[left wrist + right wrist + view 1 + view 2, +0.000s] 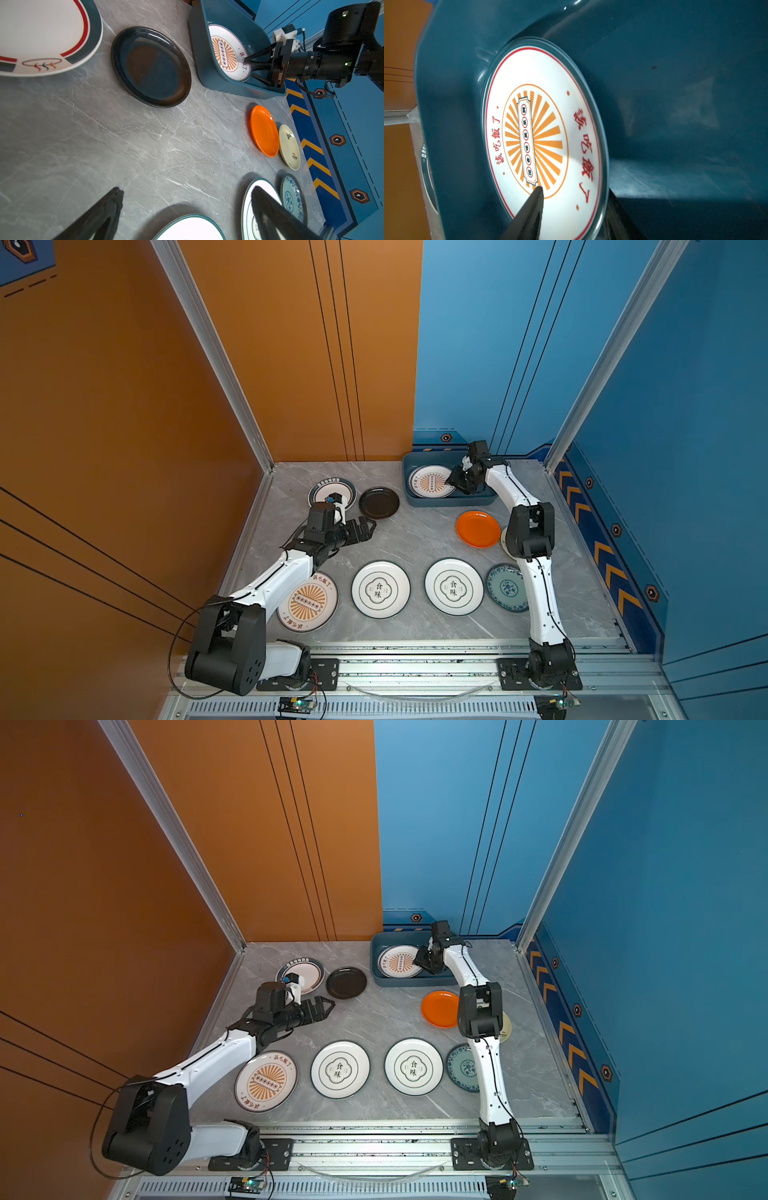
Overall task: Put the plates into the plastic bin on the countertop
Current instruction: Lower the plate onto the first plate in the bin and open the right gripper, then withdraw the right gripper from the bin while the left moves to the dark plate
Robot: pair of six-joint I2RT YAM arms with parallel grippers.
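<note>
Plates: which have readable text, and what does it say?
"該吃飯了", twice: sunburst plate in the plastic bin.
"該吃飯了": second sunburst plate, on the countertop.
"食味": both green-emblem plates.
Too small or blurred: sunburst banners, dark-rimmed plate rim lettering, cream plate marks.

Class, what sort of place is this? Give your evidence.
Likely a robot test cell styled as a kitchen: aluminium rails edge the marble-patterned countertop, and the left arm and right arm are bolted along its front.
</note>
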